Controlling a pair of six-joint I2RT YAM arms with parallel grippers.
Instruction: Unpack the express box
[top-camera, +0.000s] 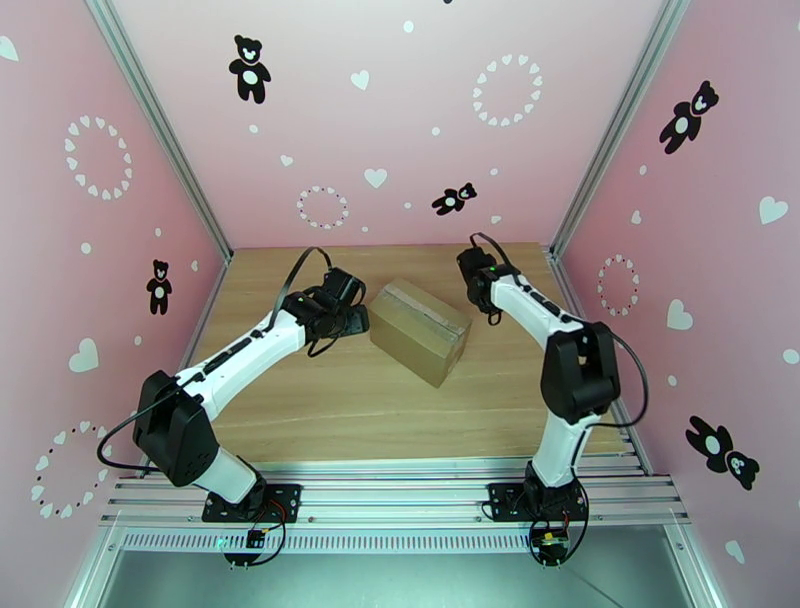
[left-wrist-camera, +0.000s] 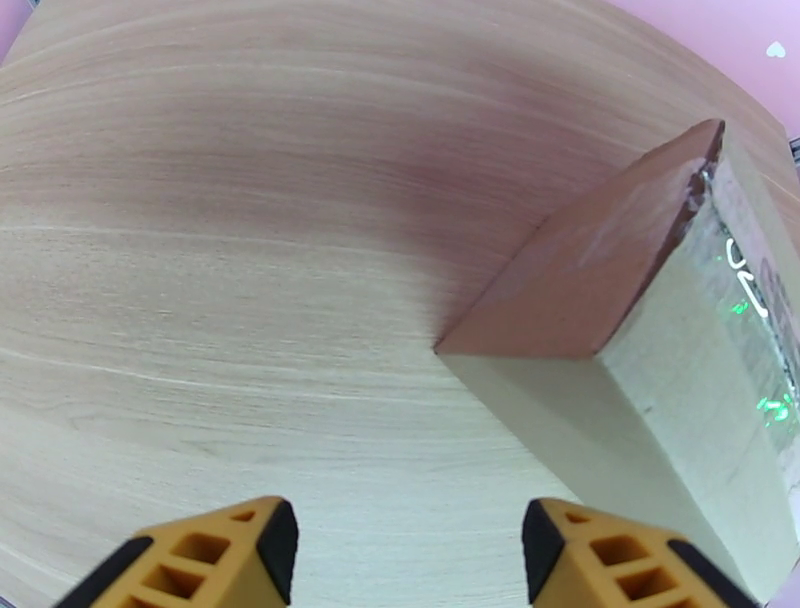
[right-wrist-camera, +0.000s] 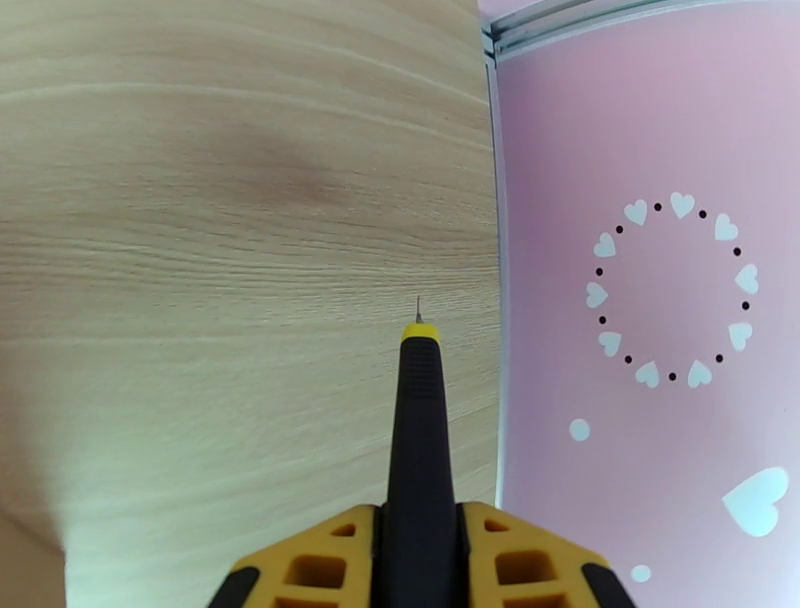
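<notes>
Left gripper (left-wrist-camera: 410, 550) first: its two yellow fingers (left-wrist-camera: 215, 560) stand spread wide, nothing between them, low over the pale wood-grain table (left-wrist-camera: 250, 250). Ahead and to their right I see the express box (left-wrist-camera: 610, 400), a small brown corrugated cardboard carton, resting flat with one corner turned towards the camera. A strip of bare table separates it from the fingers. Right gripper (right-wrist-camera: 420, 528) is pressed together on a slim black pen-shaped tool (right-wrist-camera: 420, 430) with a yellow collar and a thin metal point. The tool juts forward over the table, close to the pink side wall (right-wrist-camera: 650, 300) printed with white hearts.

From the top camera I get the layout. The box lies slantwise in the middle of the table, towards the back, between the two grippers. The left gripper sits just beside its left end, the right one off its far right corner, apart from it. Pink walls close the table on three sides, and a grey metal rail (top-camera: 400, 490) runs along the near edge.

Shiny clear tape (left-wrist-camera: 745, 300) along the box's top shows best in the left wrist view, catching green glints; from above it is a faint sheen. A tan sliver in the lower left corner of the right wrist picture may be the box, but I cannot tell.
</notes>
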